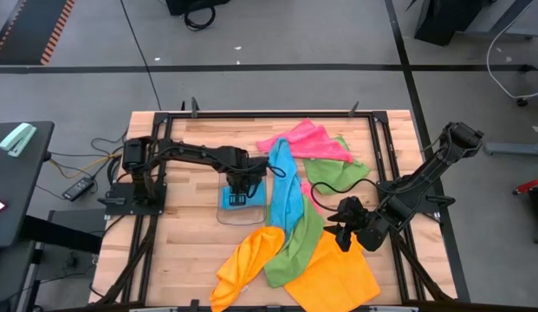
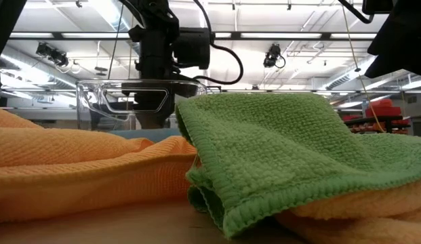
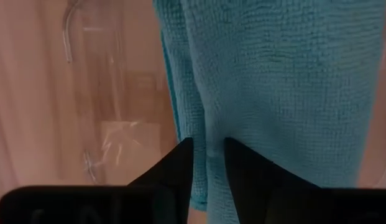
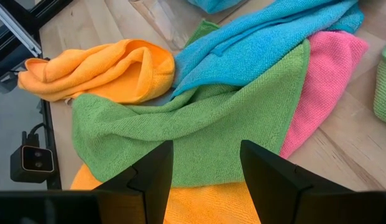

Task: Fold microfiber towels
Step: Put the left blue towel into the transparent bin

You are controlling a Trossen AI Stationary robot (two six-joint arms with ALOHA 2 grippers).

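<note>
**benchbot:** Between the left gripper's (image 3: 208,163) two dark fingers there's a fold of the sky-blue microfiber towel (image 1: 283,186) — jaws nearly together, not yet pinching its edge over the small clear plastic tray (image 1: 241,201) mid-table.

**foldy:** And the right one?

**benchbot:** Right gripper (image 4: 205,163) hangs with its fingers set wide, holding nothing, above the heap near the front of the wooden table (image 1: 186,238). Under it: a green microfiber towel (image 4: 199,134), an orange one spread flat (image 1: 338,276), another orange one bunched up (image 4: 102,71), and a pink towel (image 1: 307,143) further back.

**foldy:** How will they handle?

**benchbot:** My guess — light, totally limp, grippy nap rather than slippery, nothing fragile. They'll sag and drag neighbours along since they overlap. I'd grab a free corner or hem, not the middle, and the blue towel probably needs two corners.
</note>
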